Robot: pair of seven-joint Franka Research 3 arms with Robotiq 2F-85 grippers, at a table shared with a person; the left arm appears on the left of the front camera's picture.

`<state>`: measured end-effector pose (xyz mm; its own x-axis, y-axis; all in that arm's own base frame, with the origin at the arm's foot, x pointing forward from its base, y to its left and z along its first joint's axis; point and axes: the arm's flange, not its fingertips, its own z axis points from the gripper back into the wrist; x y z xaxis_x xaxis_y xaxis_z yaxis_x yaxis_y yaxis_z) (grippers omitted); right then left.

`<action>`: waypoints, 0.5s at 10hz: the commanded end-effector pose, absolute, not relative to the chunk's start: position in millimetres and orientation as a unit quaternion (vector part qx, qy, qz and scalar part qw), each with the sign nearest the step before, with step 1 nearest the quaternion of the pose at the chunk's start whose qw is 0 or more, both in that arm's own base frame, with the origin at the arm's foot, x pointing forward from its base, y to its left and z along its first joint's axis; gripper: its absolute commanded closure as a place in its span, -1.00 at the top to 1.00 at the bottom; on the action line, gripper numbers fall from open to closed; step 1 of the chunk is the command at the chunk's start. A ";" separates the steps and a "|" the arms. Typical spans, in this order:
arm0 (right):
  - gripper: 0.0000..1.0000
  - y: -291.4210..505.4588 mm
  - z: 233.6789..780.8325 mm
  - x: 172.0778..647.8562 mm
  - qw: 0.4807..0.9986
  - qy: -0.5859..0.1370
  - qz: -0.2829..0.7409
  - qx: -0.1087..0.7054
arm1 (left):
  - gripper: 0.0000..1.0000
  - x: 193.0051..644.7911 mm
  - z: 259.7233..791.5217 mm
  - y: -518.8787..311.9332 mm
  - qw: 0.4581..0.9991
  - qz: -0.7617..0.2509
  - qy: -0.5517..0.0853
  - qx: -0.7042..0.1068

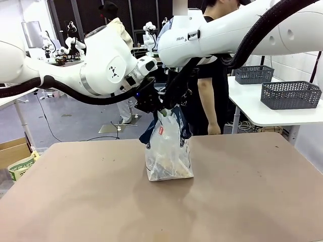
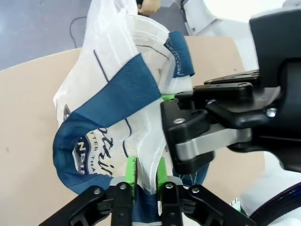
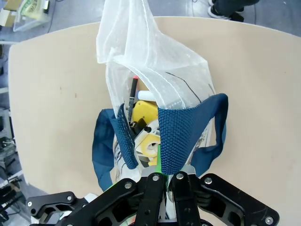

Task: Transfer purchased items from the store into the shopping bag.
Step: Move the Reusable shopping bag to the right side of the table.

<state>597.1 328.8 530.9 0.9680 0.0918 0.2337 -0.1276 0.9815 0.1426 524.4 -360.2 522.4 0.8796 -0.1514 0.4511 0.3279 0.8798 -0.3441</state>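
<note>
A tan table [image 1: 75,201] bears the shopping bag [image 1: 168,156].

Purchased items [image 3: 143,123] half hidden inside shopping bag [image 1: 168,151]; labels unreadable. Bag logo [image 2: 101,148] partly covered by strap.

Both arms [image 1: 108,68] meet mid-table, wrists angled down, jaws pinched nearly closed

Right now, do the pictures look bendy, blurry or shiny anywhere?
Right wrist view: the table edge curves, which is wide-lens bending. Left wrist view: the shopping bag sits very close and slightly soft beside the left claw. Front view: sharp, soft shadow beside the bag, no strong glare.
</note>
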 end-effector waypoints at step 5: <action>-1.00 332.9 529.9 599.7 0.988 -0.116 0.045 0.095 | 1.00 511.6 537.0 -360.0 0.925 -0.160 -0.215 -0.270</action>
